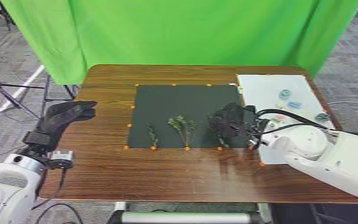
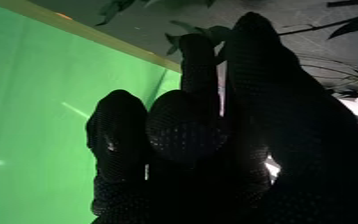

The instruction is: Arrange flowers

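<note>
In the head view my right hand [image 1: 230, 120] is low over the right part of the dark mat [image 1: 162, 102], by a thin green sprig [image 1: 221, 141]. A bushier sprig [image 1: 182, 128] lies mid-mat, another slim one [image 1: 152, 136] to its left. My left hand [image 1: 66, 114] is at the table's left edge, fingers extended, holding nothing. In the right wrist view my right hand [image 2: 186, 125] has its fingers just above a leafy sprig [image 2: 213, 34], not holding it; leaves show beside the fingertips, a stem beyond the thumb.
On the right, a white sheet [image 1: 269, 84] bears small blue-green flowers [image 1: 286, 94] and a pinkish one near my right wrist. Orange markers line the mat and sheet. A green curtain [image 1: 193, 35] hangs behind the brown table [image 1: 158, 175].
</note>
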